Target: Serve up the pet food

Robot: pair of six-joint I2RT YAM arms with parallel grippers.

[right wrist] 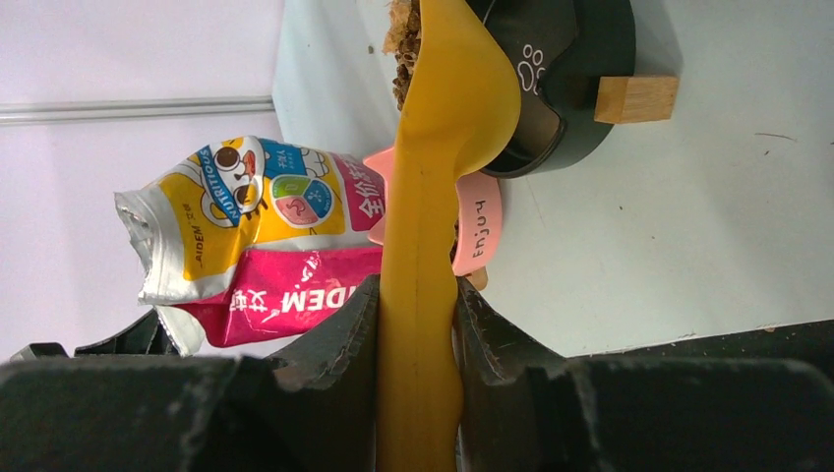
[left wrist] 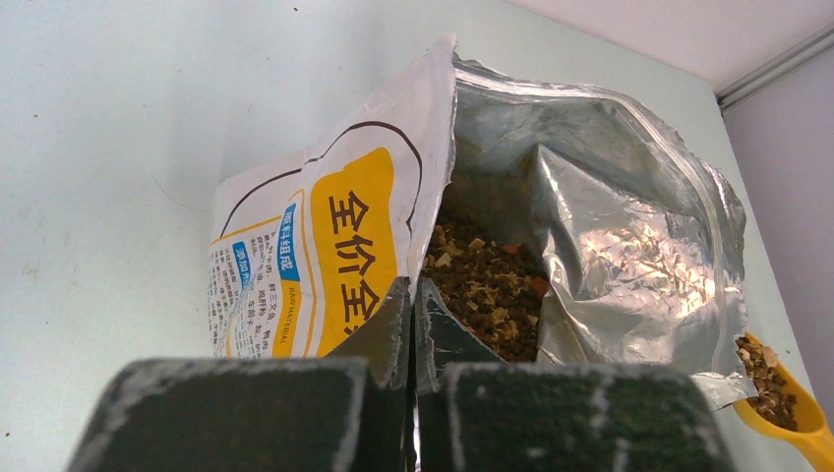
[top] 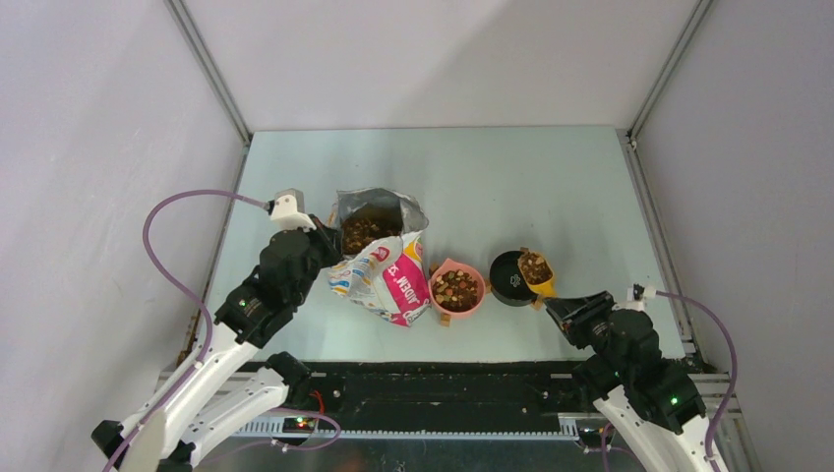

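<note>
Right gripper [top: 565,307] on the top cam is clamped on the scoop [top: 536,270] handle, yeah? Kibble [top: 534,265] is heaped in it, over the right side of the black bowl [top: 504,287]. Handle runs from the bowl back toward the right arm. (jo)

Yep. The pink bowl [top: 433,285] next door looks full already, so I'd guess black is the one to fill. Left gripper [top: 325,241] is well off at the bag [top: 388,285], so it's the right arm's job. (sam)

Left wrist cam: jaws pressed together on the bag's edge, more kibble inside the open top. (jo)

Right wrist cam: fingers squeeze the handle, scoop points straight ahead, its head above the bowl. A wrist roll should tip it in, I reckon. Spilling past the rim is the risk. (sam)
</note>
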